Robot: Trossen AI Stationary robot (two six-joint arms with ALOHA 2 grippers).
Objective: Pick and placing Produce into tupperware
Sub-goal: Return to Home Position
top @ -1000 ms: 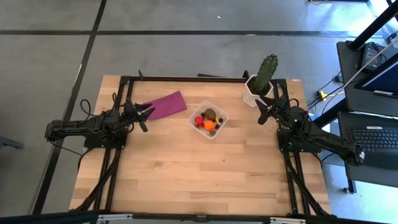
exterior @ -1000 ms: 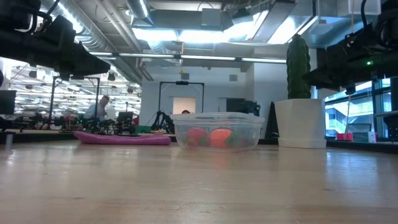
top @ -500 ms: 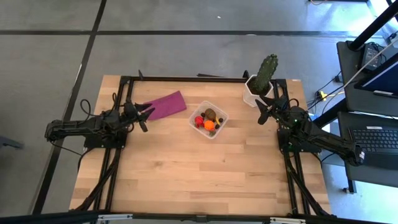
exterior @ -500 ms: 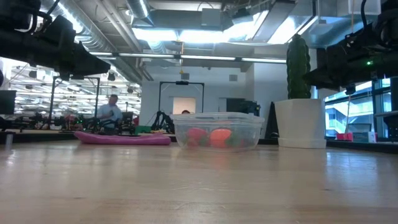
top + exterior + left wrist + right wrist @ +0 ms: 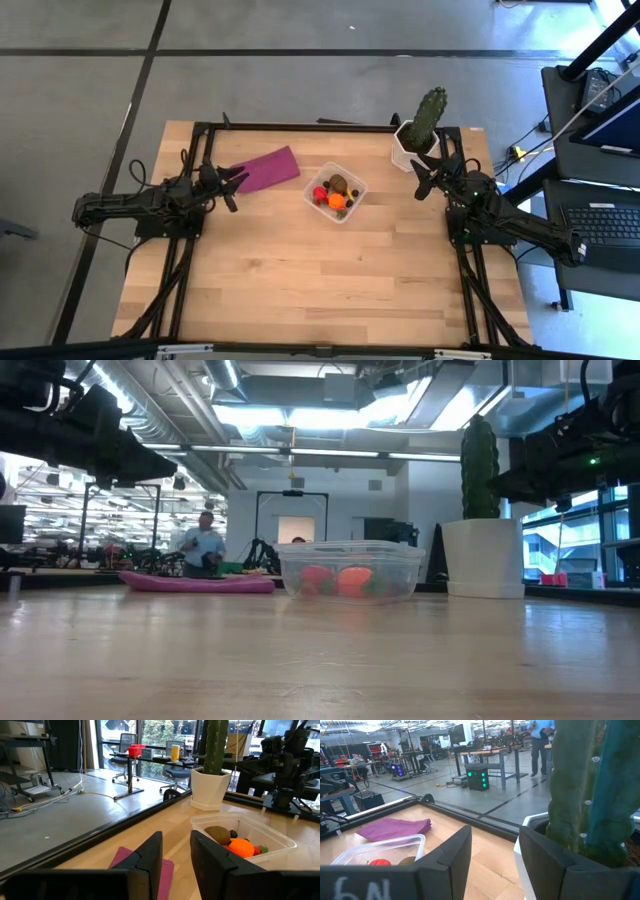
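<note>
The clear tupperware stands on the table's far middle and holds the produce: an orange ball, a brown oval, red and dark pieces. It shows in the low view too. My left gripper hovers open and empty left of the box, over the purple cloth's edge. My right gripper hovers open and empty right of the box, beside the cactus pot. In the wrist views, my left gripper and my right gripper both show a gap between the fingers.
A flat purple cloth lies just left of the box. A green cactus in a white pot stands at the far right, close to my right gripper. The near half of the wooden table is bare. A person walks in the room behind.
Both arms and the box stay still. A person in the room behind the table has walked toward the right in the low view.
</note>
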